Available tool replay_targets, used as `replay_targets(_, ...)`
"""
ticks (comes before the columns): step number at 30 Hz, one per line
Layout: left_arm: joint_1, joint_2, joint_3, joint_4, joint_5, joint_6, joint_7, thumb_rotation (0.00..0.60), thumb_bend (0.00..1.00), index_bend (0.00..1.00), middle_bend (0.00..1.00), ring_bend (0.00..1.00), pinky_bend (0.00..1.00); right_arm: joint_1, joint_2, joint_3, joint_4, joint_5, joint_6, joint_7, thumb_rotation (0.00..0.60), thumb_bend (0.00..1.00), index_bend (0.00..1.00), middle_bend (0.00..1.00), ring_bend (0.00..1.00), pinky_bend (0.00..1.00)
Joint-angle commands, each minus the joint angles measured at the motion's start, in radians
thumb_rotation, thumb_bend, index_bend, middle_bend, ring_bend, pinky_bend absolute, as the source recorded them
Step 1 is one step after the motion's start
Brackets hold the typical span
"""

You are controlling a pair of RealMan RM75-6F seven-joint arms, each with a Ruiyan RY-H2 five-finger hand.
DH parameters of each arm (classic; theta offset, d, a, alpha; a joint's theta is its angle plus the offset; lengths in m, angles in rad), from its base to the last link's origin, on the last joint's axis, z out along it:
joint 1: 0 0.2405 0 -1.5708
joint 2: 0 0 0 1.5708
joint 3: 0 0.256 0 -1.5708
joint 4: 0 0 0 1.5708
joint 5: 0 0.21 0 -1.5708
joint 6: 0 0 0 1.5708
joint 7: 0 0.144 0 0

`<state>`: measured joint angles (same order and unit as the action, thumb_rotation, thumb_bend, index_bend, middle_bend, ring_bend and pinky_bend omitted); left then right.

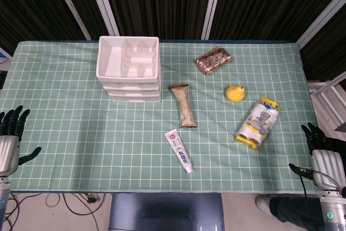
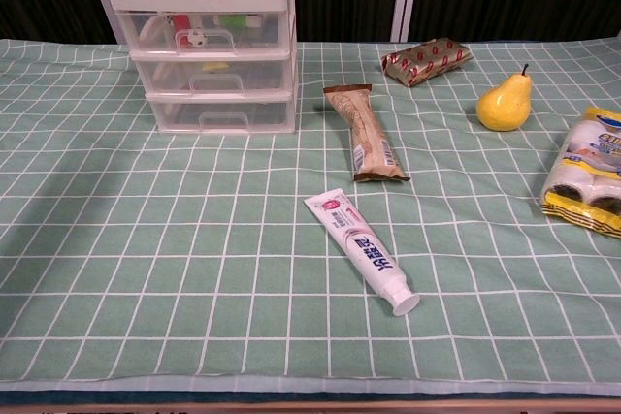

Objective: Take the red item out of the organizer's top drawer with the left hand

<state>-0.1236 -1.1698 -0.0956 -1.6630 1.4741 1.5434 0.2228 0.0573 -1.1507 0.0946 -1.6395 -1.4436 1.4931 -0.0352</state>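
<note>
A white three-drawer organizer (image 1: pixel 128 67) stands at the back left of the table, also in the chest view as the organizer (image 2: pixel 201 41). Its top drawer (image 2: pixel 215 31) is closed; through the clear front a red item (image 2: pixel 178 23) shows at the left beside other small coloured things. My left hand (image 1: pixel 12 133) hovers at the table's left edge, fingers spread, holding nothing. My right hand (image 1: pixel 323 152) is at the right edge, also empty with fingers apart. Neither hand appears in the chest view.
A brown snack bar (image 1: pixel 184 105), a toothpaste tube (image 1: pixel 179 150), a patterned foil packet (image 1: pixel 213 59), a yellow pear (image 1: pixel 235 92) and a yellow-white bag (image 1: pixel 258 123) lie on the green checked cloth (image 1: pixel 81 133).
</note>
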Motion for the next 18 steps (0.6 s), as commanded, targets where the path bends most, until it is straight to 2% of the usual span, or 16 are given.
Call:
replay_targets(1, 0.001, 0.0, -0.001, 0.0, -0.001, 0.001, -0.002, 0.6, 0.1, 0.0, 0.0, 0.0, 0.0, 0.0, -0.001, -0.001, 0.0, -0.002, 0.001, -0.001, 0.6, 0.06, 0.0, 0.0, 0.0, 0.23)
replay_targets(9, -0.003, 0.0, 0.0, -0.003, -0.007, -0.012, -0.007, 0.6, 0.1, 0.0, 0.0, 0.0, 0.01, 0.0, -0.001, 0.001, -0.001, 0.003, -0.001, -0.002, 0.6, 0.06, 0.0, 0.0, 0.0, 0.23)
replay_targets(11, -0.007, 0.0, -0.004, -0.009, -0.012, -0.019, -0.007, 0.6, 0.1, 0.0, 0.0, 0.01, 0.08, 0.001, -0.002, 0.001, -0.001, 0.005, -0.003, -0.003, 0.6, 0.06, 0.0, 0.0, 0.0, 0.23)
replay_targets(13, -0.014, -0.002, -0.012, -0.021, -0.02, -0.026, -0.006, 0.6, 0.12, 0.0, 0.05, 0.1, 0.24, 0.0, -0.002, 0.004, -0.002, 0.011, -0.003, -0.003, 0.6, 0.06, 0.0, 0.0, 0.0, 0.23)
replay_targets(14, -0.024, -0.004, -0.021, -0.033, -0.025, -0.034, -0.003, 0.6, 0.14, 0.0, 0.13, 0.2, 0.35, 0.001, -0.003, 0.006, -0.003, 0.016, -0.005, -0.002, 0.6, 0.06, 0.0, 0.0, 0.0, 0.23)
replay_targets(15, -0.031, -0.006, -0.028, -0.038, -0.027, -0.039, 0.002, 0.6, 0.17, 0.0, 0.26, 0.33, 0.47, 0.001, -0.003, 0.007, -0.003, 0.019, -0.006, -0.001, 0.6, 0.06, 0.0, 0.0, 0.0, 0.23)
replay_targets(16, -0.039, -0.008, -0.035, -0.044, -0.03, -0.044, 0.007, 0.6, 0.2, 0.0, 0.35, 0.42, 0.54, 0.001, -0.002, 0.008, -0.004, 0.022, -0.008, 0.001, 0.6, 0.06, 0.0, 0.0, 0.0, 0.23)
replay_targets(18, -0.062, -0.02, -0.058, -0.061, -0.048, -0.062, 0.013, 0.6, 0.29, 0.0, 0.61, 0.65, 0.71, 0.002, -0.001, 0.009, -0.006, 0.023, -0.009, 0.004, 0.6, 0.06, 0.0, 0.0, 0.0, 0.23)
